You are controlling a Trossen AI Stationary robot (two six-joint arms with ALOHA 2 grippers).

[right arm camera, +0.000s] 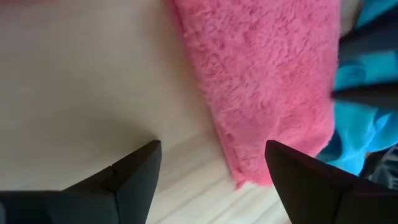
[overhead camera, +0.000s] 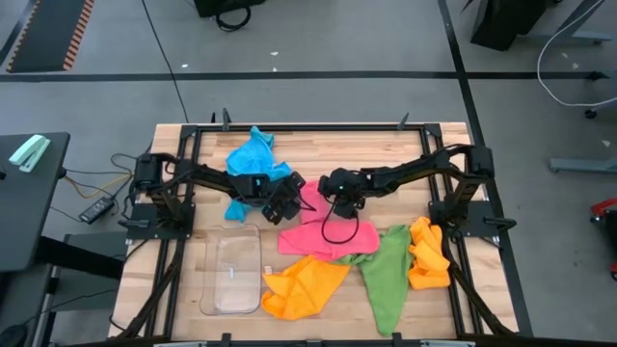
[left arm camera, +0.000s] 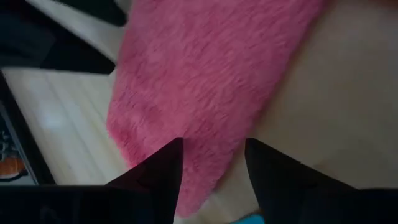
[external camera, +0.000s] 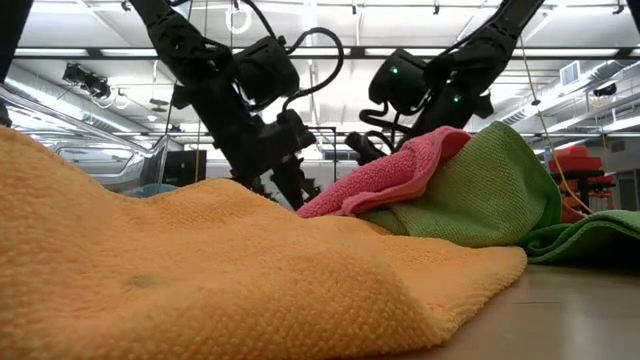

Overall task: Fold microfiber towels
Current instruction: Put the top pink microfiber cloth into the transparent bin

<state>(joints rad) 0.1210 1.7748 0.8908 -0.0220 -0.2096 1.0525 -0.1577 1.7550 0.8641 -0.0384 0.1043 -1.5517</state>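
Note:
A pink towel [overhead camera: 323, 231] lies flat at the table's middle, its near end over an orange towel [overhead camera: 299, 286] and beside a green towel [overhead camera: 386, 272]. My left gripper [left arm camera: 213, 152] slants down over the pink towel's far left corner [left arm camera: 186, 124], open, its fingers astride the cloth edge. My right gripper [right arm camera: 214, 155] slants down at the far right corner [right arm camera: 261, 162], wide open, with one finger over bare wood and the other over the cloth at the corner. A blue towel [overhead camera: 253, 159] lies behind the left gripper. My left gripper has its two fingertips [left arm camera: 174, 155] on either side of the pink towel's corner edge [left arm camera: 205, 168], coming slanting down from the table's left. The cloth lies flat on the wood. Whether the tips touch it, I cannot tell.
A clear plastic tray [overhead camera: 231, 272] sits near the front left. A second orange towel [overhead camera: 429, 255] is bunched at the right. A black frame [overhead camera: 308, 127] rims the table. Bare wood shows at the far right and around the tray.

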